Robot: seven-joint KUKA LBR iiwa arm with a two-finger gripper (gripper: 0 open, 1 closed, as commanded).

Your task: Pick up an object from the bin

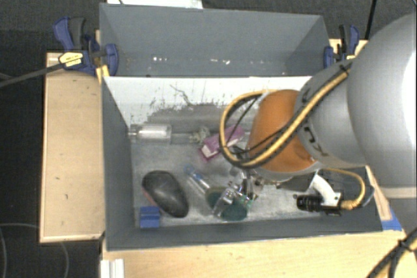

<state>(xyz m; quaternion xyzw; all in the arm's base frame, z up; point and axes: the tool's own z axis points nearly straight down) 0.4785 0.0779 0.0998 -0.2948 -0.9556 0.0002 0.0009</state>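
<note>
My gripper (240, 192) reaches down under the orange cover into the bin's front middle. Its metal fingertips stand right at a dark teal round thing (229, 207) lying on the bin floor; whether they grip it is hidden. A small clear and blue piece (196, 179) lies just left of the gripper. A purple and white packet (212, 146) sits behind it, partly under the arm's cables.
A dark grey oval computer mouse (165, 193) lies at the front left, with a blue block (149, 217) in the front left corner. A clear bottle (152, 133) lies along the back left. The black and white fitting at the front right is part of my arm.
</note>
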